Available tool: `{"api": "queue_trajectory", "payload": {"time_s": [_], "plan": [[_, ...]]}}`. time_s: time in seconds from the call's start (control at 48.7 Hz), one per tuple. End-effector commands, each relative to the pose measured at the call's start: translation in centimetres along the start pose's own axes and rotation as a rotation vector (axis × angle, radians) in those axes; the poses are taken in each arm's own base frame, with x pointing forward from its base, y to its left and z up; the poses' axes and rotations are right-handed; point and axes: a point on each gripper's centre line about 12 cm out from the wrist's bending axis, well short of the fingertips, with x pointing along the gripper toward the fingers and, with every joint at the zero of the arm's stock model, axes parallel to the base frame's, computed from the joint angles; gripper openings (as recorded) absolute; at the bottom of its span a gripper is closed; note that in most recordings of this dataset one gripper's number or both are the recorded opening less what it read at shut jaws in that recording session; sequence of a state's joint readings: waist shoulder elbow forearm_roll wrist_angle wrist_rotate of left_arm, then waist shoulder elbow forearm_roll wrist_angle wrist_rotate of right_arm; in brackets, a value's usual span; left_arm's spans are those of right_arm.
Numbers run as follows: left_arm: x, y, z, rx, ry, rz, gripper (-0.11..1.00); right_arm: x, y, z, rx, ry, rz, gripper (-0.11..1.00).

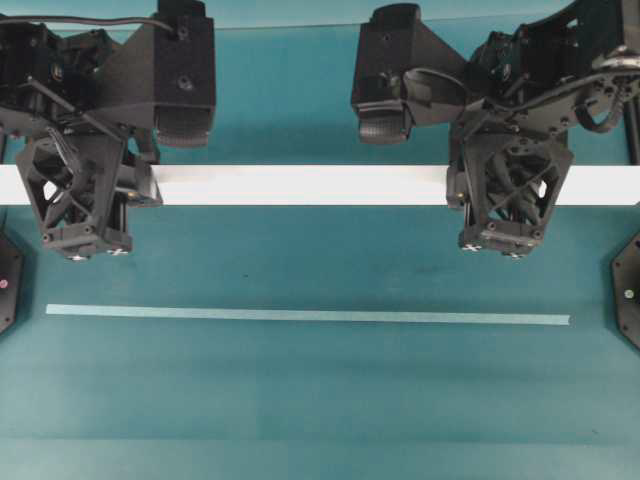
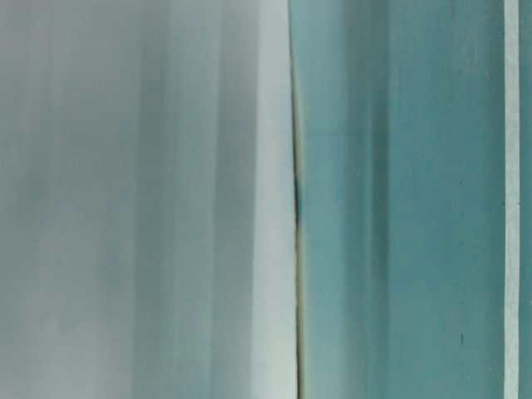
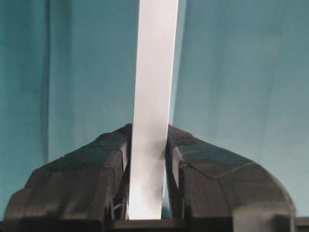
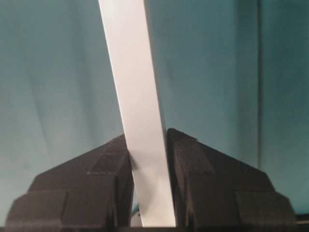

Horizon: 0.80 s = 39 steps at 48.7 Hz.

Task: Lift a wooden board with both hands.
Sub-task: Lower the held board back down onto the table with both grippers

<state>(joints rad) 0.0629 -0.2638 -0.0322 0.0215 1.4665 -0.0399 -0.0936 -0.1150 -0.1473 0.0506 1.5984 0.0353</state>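
Above the teal tabletop (image 1: 320, 390): wooden board (image 1: 300, 185) pinched by both grippers, spanning nearly the full width.
Left gripper (image 3: 147, 159) clamps it near the left end, right gripper (image 4: 147, 159) toward the right end; fingers pressed on both faces. Thin pale strip (image 1: 308, 315) lies flat, well apart, nearer the front edge.

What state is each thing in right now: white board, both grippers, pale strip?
Long flat white wooden board: level, clamped near both ends; whether it is off the table, cannot tell.
Left black lattice-fingered gripper: shut on the board.
Right black lattice-fingered gripper: shut on the board.
Thin pale teal strip: flat on the teal table surface, untouched, parallel to the board.
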Motion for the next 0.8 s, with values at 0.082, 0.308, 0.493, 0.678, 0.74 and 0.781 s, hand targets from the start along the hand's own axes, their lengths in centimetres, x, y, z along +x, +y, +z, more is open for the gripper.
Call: {"api": "queue_trajectory", "payload": {"time_s": [0.082, 0.308, 0.493, 0.678, 0.74, 0.781], "plan": [[-1.3, -0.1, 0.8, 0.000, -0.054, -0.002, 0.17, -0.7, -0.2, 0.1, 0.011, -0.029, 0.001, 0.21], [-0.4, -0.1, 0.6, -0.002, -0.043, -0.002, 0.17, 1.6, -0.3, -0.7, -0.005, 0.042, -0.004, 0.21], [2.6, 0.0, -0.1, -0.002, -0.012, 0.001, 0.17, 4.8, -0.6, -1.9, -0.029, 0.085, -0.007, 0.21], [6.1, -0.1, -1.4, -0.014, 0.017, 0.001, 0.17, 7.5, -0.8, -2.9, -0.024, 0.058, -0.013, 0.21], [7.2, -0.2, -1.7, -0.011, 0.027, 0.001, 0.17, 8.6, -0.7, -3.4, -0.023, 0.067, -0.013, 0.21], [7.8, -0.2, -2.0, -0.013, 0.035, 0.001, 0.17, 9.5, -0.7, -3.8, -0.023, 0.081, -0.013, 0.21]]}}
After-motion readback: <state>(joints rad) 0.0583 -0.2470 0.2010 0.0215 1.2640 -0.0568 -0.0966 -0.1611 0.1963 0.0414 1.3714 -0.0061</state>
